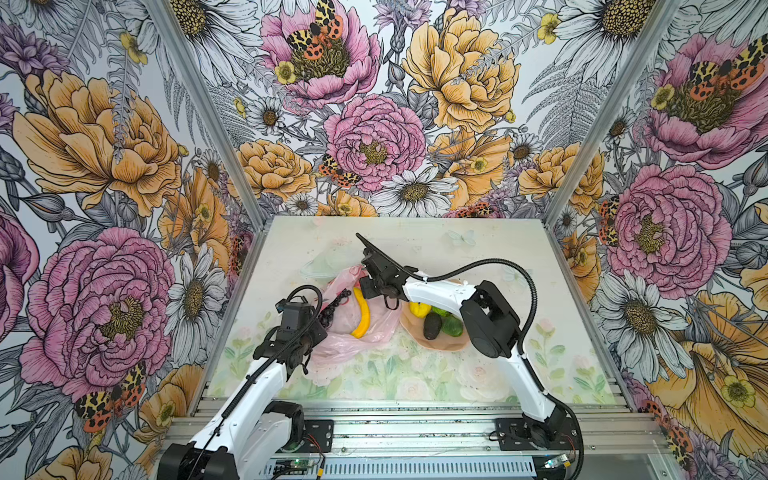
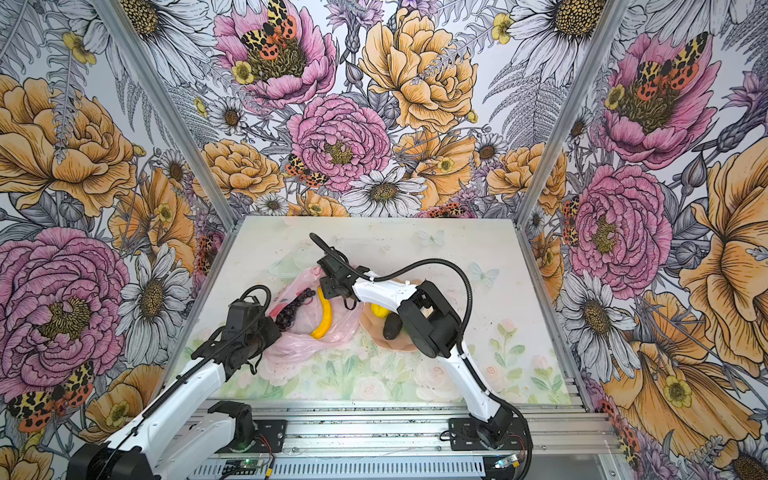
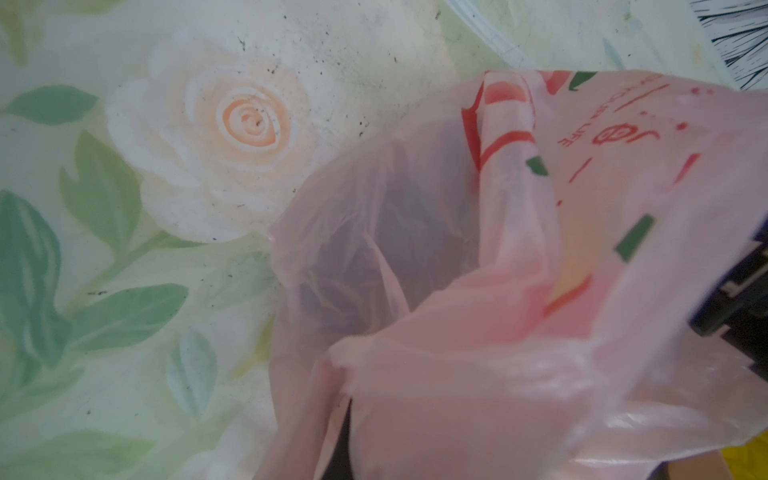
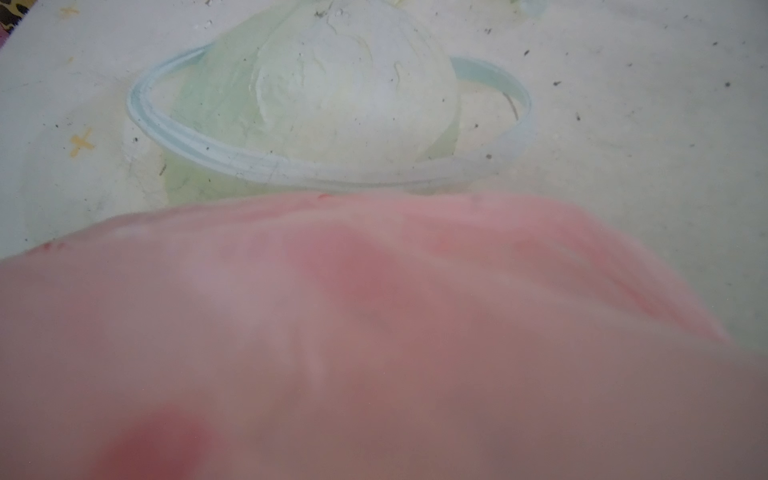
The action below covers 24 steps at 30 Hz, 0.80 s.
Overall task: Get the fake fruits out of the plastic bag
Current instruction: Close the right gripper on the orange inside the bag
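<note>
The pale-pink plastic bag (image 1: 353,338) (image 2: 299,347) lies crumpled mid-table. A yellow banana (image 1: 364,316) (image 2: 326,318) and a black grape bunch (image 1: 334,309) (image 2: 291,309) lie at its open part. My left gripper (image 1: 313,338) (image 2: 270,336) is shut on the bag's near left edge. In the left wrist view the bag film (image 3: 457,291) drapes over the jaws. My right gripper (image 1: 368,291) (image 2: 328,291) hangs over the bag's far end. Pink film (image 4: 374,332) hides its jaws in the right wrist view. A lemon (image 1: 417,309), an avocado (image 1: 432,326) and a lime (image 1: 452,327) sit in the peach bowl (image 1: 440,345).
The right arm's elbow (image 1: 490,320) hangs over the bowl's right side. A pale green dome shape with a light-blue ring (image 4: 324,166) (image 1: 318,266) lies just beyond the bag. Flowered walls close in three sides. Metal rails (image 1: 395,415) run along the front edge.
</note>
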Each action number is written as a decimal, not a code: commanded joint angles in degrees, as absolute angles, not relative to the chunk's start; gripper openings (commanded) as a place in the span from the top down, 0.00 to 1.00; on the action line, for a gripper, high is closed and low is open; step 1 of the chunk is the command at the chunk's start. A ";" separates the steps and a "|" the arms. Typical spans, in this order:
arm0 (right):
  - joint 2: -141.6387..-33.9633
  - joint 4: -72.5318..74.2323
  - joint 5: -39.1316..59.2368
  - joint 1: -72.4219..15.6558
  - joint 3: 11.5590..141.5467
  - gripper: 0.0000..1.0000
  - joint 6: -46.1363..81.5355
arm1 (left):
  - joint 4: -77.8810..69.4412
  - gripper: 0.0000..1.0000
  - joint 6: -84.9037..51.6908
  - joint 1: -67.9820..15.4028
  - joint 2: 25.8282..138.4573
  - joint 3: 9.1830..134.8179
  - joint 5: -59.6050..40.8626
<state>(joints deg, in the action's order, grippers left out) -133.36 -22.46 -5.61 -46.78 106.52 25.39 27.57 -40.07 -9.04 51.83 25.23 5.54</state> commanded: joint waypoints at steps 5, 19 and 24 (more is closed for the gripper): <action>-137.77 -21.88 -5.44 -45.75 111.94 0.32 25.30 | 26.38 1.00 -38.94 -8.41 51.15 25.91 4.59; -138.81 -21.86 -1.63 -45.75 112.78 0.45 25.93 | 26.18 1.00 -38.76 -8.26 51.77 25.93 4.48; -134.30 -21.86 -1.07 -45.73 110.37 0.50 25.58 | 26.08 1.00 -38.75 -8.24 52.03 25.93 4.52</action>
